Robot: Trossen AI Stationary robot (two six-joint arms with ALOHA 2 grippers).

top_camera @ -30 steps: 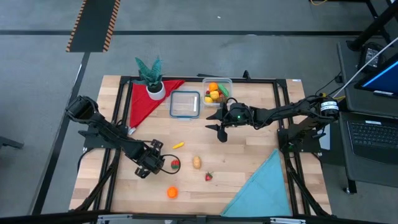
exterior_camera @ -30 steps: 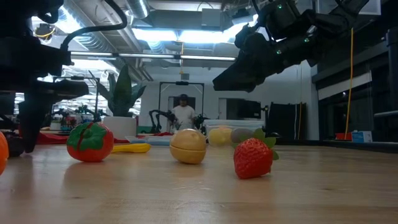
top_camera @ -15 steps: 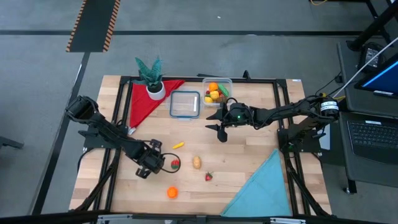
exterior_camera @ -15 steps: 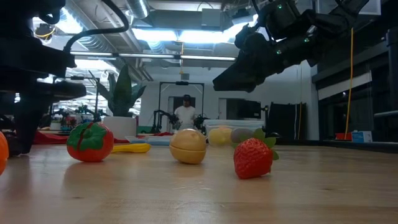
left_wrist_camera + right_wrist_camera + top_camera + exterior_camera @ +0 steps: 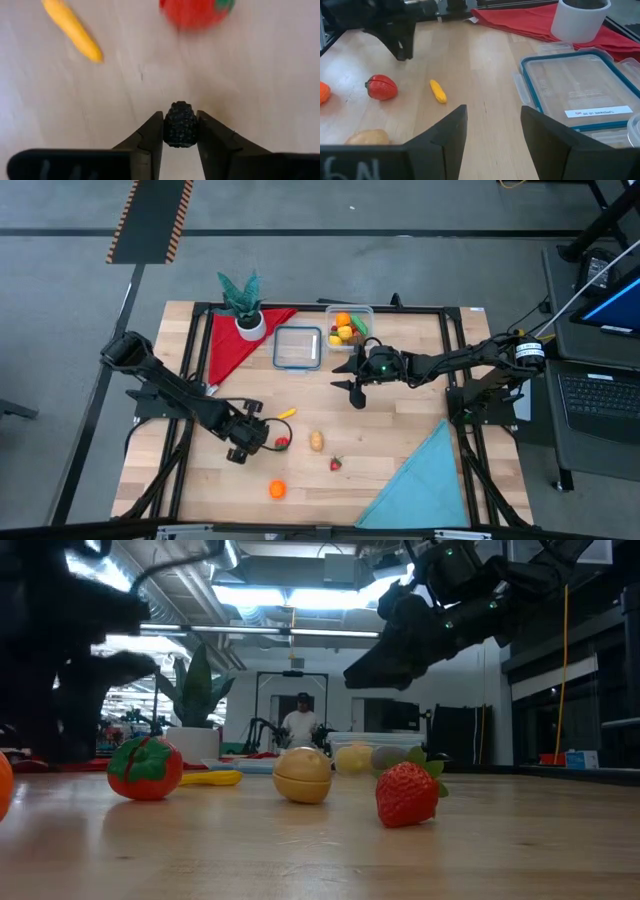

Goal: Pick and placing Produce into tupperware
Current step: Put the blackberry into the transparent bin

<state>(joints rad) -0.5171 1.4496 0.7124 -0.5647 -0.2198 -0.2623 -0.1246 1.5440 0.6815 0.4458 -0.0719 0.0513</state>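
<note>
My left gripper (image 5: 246, 443) is at the table's near left, shut on a small dark bumpy berry (image 5: 180, 124). Beside it on the wood lie a red tomato (image 5: 283, 444), a yellow pepper (image 5: 286, 413), a potato (image 5: 316, 442), a strawberry (image 5: 336, 465) and an orange (image 5: 276, 490). The clear tupperware (image 5: 362, 312) stands at the far middle with several pieces of produce inside. My right gripper (image 5: 355, 392) hangs open above the table's middle with nothing between its fingers (image 5: 447, 135). My left gripper pinches the dark berry by its two opposite sides (image 5: 168, 127) between its two fingers. The fingers slant steeply down at it. The berry's rounded end sticks out past the fingertips; whether it is clear of the wood, I cannot tell.
A flat clear lid with a blue rim (image 5: 298, 347) lies left of the tupperware. A potted plant (image 5: 245, 305) stands on a red cloth (image 5: 228, 345) at the far left. A teal cloth (image 5: 420, 480) covers the near right corner. A person stands in the room beyond (image 5: 300, 725).
My left gripper has risen a little, shifted toward the tomato and rolled at the wrist. The produce on the table has stayed where it was.
</note>
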